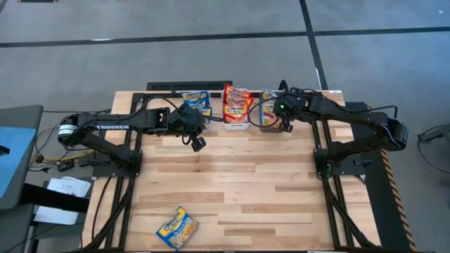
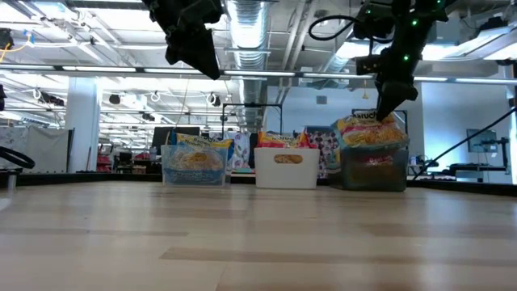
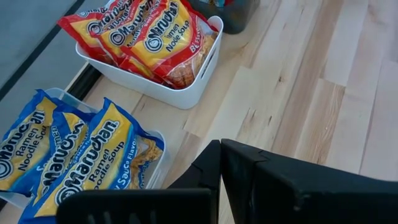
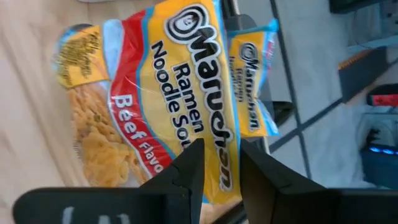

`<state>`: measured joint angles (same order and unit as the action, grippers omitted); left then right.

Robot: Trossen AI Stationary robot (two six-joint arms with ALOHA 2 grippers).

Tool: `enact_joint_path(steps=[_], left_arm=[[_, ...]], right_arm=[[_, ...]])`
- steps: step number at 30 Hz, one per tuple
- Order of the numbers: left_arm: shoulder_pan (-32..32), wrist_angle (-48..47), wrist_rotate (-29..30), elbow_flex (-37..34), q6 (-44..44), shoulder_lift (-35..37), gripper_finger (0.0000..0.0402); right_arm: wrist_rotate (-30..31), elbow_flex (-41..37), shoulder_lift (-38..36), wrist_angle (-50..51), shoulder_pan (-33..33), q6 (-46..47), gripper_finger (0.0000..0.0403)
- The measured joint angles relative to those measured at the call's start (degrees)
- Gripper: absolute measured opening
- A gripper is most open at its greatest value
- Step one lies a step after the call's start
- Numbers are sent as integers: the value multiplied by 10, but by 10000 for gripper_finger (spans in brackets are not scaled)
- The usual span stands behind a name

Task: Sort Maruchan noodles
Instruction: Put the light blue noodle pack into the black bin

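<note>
Dark bin (image 2: 373,171) contents mostly hidden; clear bin (image 3: 155,163) cut off by edge.

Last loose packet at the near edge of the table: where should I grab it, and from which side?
The packet lies flat and skewed on the table, alone, so probably come straight down from above. Pinch across a crimped end seam or a corner, where the wrapper is thin, not the noodle block. It lies on the left arm's side; the left pincer is shut and would need opening first.

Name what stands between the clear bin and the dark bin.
The white bin, filled with red-and-yellow noodle packets; the left wrist view shows it best.
</note>
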<state>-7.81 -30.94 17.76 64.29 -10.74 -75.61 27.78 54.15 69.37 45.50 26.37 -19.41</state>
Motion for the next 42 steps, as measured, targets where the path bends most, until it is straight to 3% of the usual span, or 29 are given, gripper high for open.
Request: enact_joint_path(steps=[6,15,21,28,42], left_arm=[[0,0,0,0,0,0,0],[0,1,0,0,0,0,0],[0,14,0,0,0,0,0],[0,14,0,0,0,0,0],[-2,14,0,0,8,0,0]], right_arm=[[18,0,0,0,0,1,113],[-5,0,0,29,0,-1,117],[-4,0,0,37,0,10,149],[48,0,-1,51,-2,10,188],[53,82,-2,151,-2,57,196]])
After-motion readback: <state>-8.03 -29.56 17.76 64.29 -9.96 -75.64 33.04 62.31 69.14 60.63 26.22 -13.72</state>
